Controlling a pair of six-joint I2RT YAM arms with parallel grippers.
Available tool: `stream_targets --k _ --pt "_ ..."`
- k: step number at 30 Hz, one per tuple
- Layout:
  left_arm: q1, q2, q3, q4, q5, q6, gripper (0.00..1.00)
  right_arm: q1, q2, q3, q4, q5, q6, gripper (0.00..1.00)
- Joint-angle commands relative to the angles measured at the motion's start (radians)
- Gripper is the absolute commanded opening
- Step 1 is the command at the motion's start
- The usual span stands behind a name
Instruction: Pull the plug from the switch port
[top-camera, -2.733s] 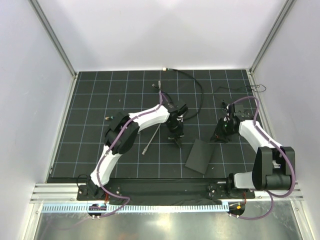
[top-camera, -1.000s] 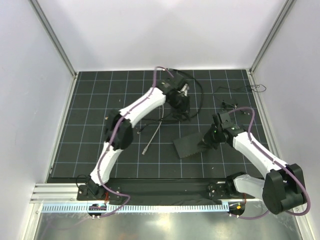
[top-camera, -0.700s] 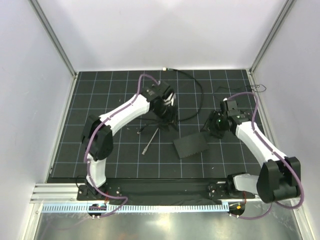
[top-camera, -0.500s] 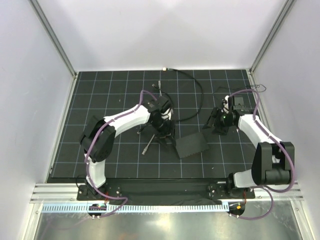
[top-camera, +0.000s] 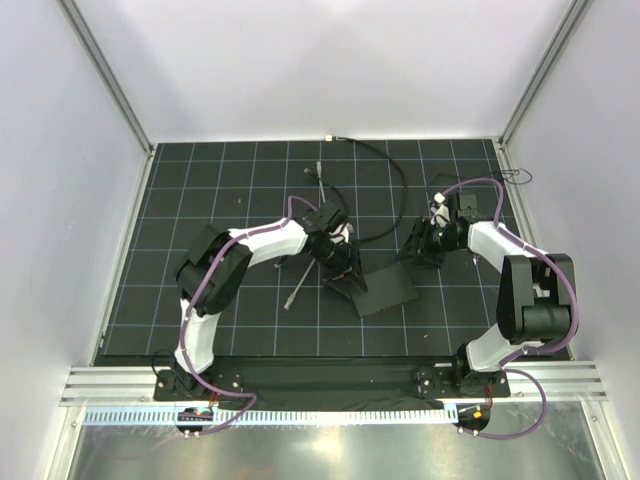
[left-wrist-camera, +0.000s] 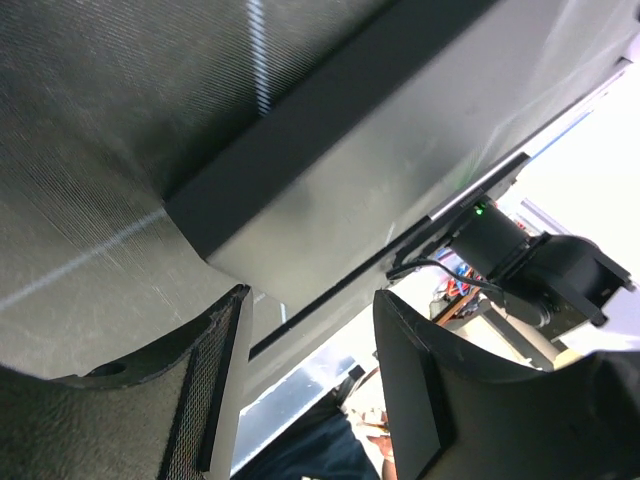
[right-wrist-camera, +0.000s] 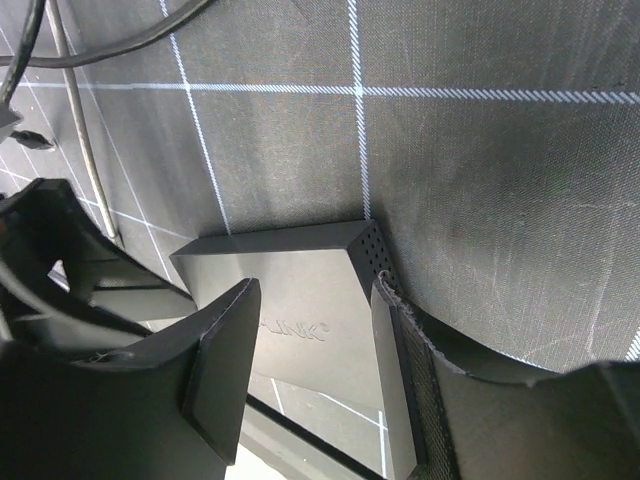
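Note:
The switch (top-camera: 385, 290) is a flat matte black box lying on the grid mat, and its port does not show in any view. My left gripper (top-camera: 345, 278) is open at the box's left edge, and the left wrist view shows a box corner (left-wrist-camera: 300, 160) just beyond the empty jaws (left-wrist-camera: 312, 300). My right gripper (top-camera: 416, 248) is open just past the box's far right corner. In the right wrist view its jaws (right-wrist-camera: 315, 290) frame the lettered box top (right-wrist-camera: 300, 320) without touching it. The thin black cable (top-camera: 398, 190) curves from the back wall toward my left gripper. I cannot make out the plug.
A thin grey cable with a metal tip (top-camera: 300, 280) lies left of the switch and also shows in the right wrist view (right-wrist-camera: 80, 140). Thin dark wires (top-camera: 510, 178) lie at the far right corner. White walls enclose the mat on three sides.
My left arm came down from the far middle to the switch's left edge. My right gripper opened, left the switch's right end and drew back toward the far right.

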Motion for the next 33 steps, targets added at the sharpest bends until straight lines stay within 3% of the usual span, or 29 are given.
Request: stream_targets --k 1,11,14,17,24,33 --pt "-0.005 0.020 0.012 0.037 0.039 -0.023 0.55 0.000 -0.008 -0.027 0.035 -0.009 -0.012 0.54" --pt "-0.010 0.052 0.041 -0.045 0.010 0.000 0.54 0.001 -0.018 -0.090 0.057 -0.006 0.000 0.53" --pt "-0.017 0.097 0.085 -0.061 -0.002 0.017 0.53 0.003 -0.012 -0.101 0.070 0.015 0.034 0.48" --pt "-0.031 0.137 0.161 -0.106 -0.009 0.038 0.51 0.003 -0.008 -0.122 0.081 0.002 0.074 0.40" --pt "-0.089 0.243 0.388 -0.221 -0.006 0.089 0.49 -0.046 -0.075 -0.156 0.037 0.070 0.106 0.38" --pt "-0.163 0.407 0.682 -0.318 0.043 0.130 0.48 -0.194 -0.253 -0.209 -0.093 0.173 0.132 0.44"
